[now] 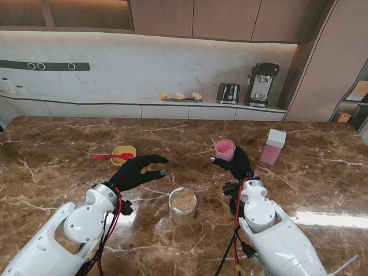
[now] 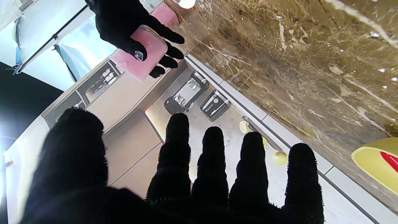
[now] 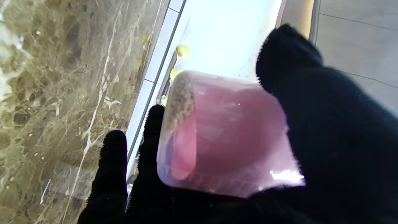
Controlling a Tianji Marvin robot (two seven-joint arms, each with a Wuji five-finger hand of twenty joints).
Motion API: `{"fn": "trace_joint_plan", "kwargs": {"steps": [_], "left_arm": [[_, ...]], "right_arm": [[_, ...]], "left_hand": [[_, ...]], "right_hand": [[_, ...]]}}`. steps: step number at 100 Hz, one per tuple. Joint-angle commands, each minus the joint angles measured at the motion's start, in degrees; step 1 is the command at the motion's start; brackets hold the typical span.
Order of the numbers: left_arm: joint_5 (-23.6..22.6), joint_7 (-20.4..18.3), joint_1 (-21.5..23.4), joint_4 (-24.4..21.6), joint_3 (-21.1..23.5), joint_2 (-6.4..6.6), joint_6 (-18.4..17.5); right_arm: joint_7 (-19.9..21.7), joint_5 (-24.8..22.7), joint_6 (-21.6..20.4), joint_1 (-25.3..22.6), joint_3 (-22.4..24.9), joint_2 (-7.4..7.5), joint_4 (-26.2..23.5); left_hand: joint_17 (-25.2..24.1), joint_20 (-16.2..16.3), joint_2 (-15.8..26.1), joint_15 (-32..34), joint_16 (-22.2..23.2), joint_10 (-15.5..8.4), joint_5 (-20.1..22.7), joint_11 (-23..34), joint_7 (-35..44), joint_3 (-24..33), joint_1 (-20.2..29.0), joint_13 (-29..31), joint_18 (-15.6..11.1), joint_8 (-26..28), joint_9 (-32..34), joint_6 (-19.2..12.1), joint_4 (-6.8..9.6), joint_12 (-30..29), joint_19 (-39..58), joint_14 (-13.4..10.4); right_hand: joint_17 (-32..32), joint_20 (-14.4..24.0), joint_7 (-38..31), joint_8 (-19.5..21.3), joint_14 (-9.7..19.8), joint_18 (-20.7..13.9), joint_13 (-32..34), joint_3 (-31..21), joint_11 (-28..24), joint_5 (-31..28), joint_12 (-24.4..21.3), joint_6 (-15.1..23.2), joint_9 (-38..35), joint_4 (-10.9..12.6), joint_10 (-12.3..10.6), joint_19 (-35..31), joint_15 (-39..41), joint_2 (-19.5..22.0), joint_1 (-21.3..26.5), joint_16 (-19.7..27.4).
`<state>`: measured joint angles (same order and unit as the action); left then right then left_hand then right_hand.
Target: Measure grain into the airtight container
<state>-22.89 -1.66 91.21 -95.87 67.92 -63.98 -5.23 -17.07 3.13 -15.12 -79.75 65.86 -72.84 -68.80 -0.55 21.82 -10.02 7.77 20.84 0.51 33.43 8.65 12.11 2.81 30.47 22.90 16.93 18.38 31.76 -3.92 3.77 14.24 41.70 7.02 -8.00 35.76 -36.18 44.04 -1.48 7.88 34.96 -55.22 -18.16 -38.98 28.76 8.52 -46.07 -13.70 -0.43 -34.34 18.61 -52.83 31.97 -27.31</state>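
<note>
Nearest me on the veined brown marble table [image 1: 57, 149] stands a clear round jar [image 1: 183, 205] filled with tan grain, between the two white arms. Just beyond it the right hand [image 1: 237, 165], in a fuzzy black glove, grips a translucent pink cup [image 1: 224, 149] holding some grain, while the left hand [image 1: 138, 171] hovers empty with fingers spread. A yellow bowl [image 1: 123, 153] with a red spoon [image 1: 108, 156] sits farther left, and a pink, white-lidded container [image 1: 273, 146] stands farther right.
</note>
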Motion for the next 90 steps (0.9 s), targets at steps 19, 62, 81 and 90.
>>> {"fn": "trace_joint_plan", "kwargs": {"steps": [19, 62, 81, 90], "left_arm": [[0.28, -0.53, 1.39, 0.09, 0.48, 0.1, -0.26], [0.29, -1.02, 1.81, 0.37, 0.83, 0.25, -0.85], [0.08, -1.39, 2.67, -0.02, 1.68, 0.38, -0.84], [0.04, -1.34, 2.94, 0.0, 1.99, 0.39, -0.99]], "right_arm": [[0.52, 1.37, 1.27, 1.44, -0.98, -1.09, 2.81], [0.48, 0.67, 4.73, 6.17, -3.09, -2.2, 9.8], [0.52, -0.56, 6.19, 8.27, -4.53, -2.63, 12.94], [0.18, -0.79, 6.34, 9.12, -5.12, -2.98, 14.37]], "left_hand": [[-0.54, 1.42, 2.49, -1.4, -0.66, 0.02, 1.53, -1.29, 0.7, -1.52, 0.63, -2.35, 1.46, 0.66, -2.38, 0.21, 0.68, -0.59, -0.58, -3.08], [-1.58, 1.54, 3.36, -1.66, -0.83, -0.05, 1.45, -1.5, 0.51, -1.54, 0.72, -3.07, 0.91, 0.76, -2.87, 0.41, 0.61, -0.67, -2.53, -3.37], [-1.46, 1.95, 3.66, -1.72, -0.91, 0.0, 1.31, -1.63, 0.39, -1.57, 0.91, -3.17, 1.23, 0.76, -3.03, 0.38, 0.53, -0.74, -2.59, -3.47], [-1.22, 2.2, 3.71, -1.68, -0.93, -0.12, 1.36, -1.63, 0.4, -1.62, 0.98, -3.05, 1.35, 0.79, -2.99, 0.18, 0.5, -0.75, -2.47, -3.45]], "right_hand": [[9.69, 0.32, -6.8, -2.19, 3.47, -6.14, -2.9, -0.45, 0.14, -5.0, -0.76, 9.69, 0.41, -2.24, -2.64, 7.83, -2.79, 5.16, 3.88, 2.52], [10.51, -7.62, -6.66, -5.57, 7.56, -13.66, -19.86, 0.95, 2.86, -3.88, -2.22, 10.79, 9.56, -1.65, -2.69, 22.95, -6.13, 7.86, 1.71, 5.61], [8.33, -13.6, -9.67, -8.07, 9.18, -14.48, -25.92, 3.1, 3.87, -3.32, -3.35, 12.9, 15.15, -1.01, -3.29, 28.83, -6.29, 10.16, 0.07, 5.61], [7.12, -16.57, -8.58, -8.08, 10.01, -14.72, -27.84, 3.03, 4.39, -2.59, -4.03, 13.07, 17.89, -0.84, -3.58, 31.79, -7.55, 10.48, -0.23, 6.34]]}}
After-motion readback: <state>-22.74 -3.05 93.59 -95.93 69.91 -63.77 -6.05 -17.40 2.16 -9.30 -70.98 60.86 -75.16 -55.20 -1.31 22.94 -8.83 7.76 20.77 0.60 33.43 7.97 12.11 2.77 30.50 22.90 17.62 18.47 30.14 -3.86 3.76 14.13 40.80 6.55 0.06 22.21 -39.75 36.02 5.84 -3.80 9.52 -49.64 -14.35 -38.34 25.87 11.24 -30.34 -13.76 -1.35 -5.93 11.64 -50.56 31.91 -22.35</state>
